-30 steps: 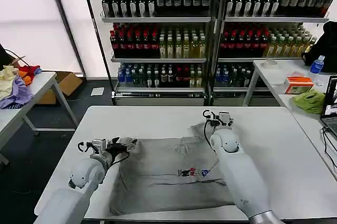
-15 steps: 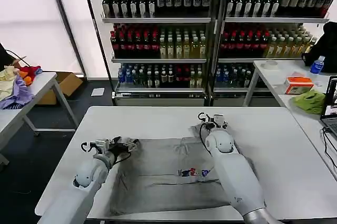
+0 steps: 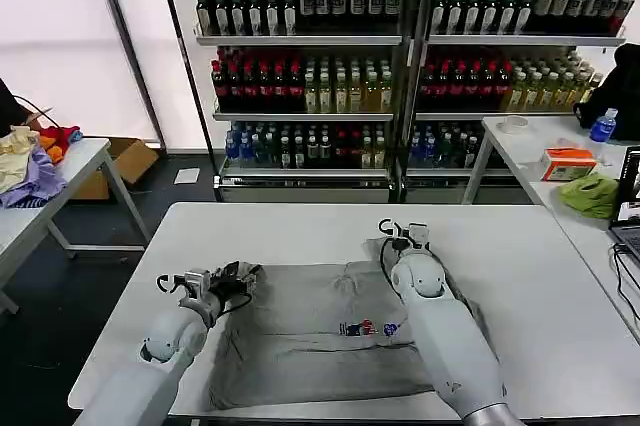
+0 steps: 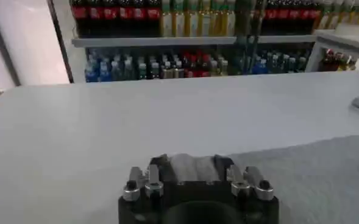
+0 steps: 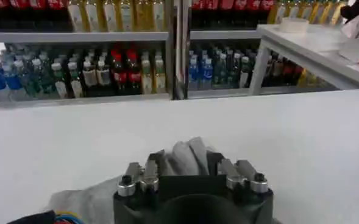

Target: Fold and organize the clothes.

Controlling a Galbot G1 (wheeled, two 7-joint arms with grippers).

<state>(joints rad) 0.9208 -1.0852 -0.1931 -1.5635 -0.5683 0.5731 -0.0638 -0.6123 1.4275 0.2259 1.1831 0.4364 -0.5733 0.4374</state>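
A light grey T-shirt lay spread across the near half of the white table, its small multicolour chest print facing up near the middle of the cloth. The left gripper sat at the shirt's 9 o'clock edge, by the far left corner, with its fingers closed onto a bunched fold of grey fabric; in the left wrist view that fold showed pinched between the jaws of the left gripper, the rest of the shirt trailing away over the tabletop. The right gripper was at the shirt's 1 o'clock corner, likewise clamped on a raised tuft of cloth, seen gathered in the right gripper in the right wrist view. Shelves of bottles stood at 12 o'clock beyond the table.
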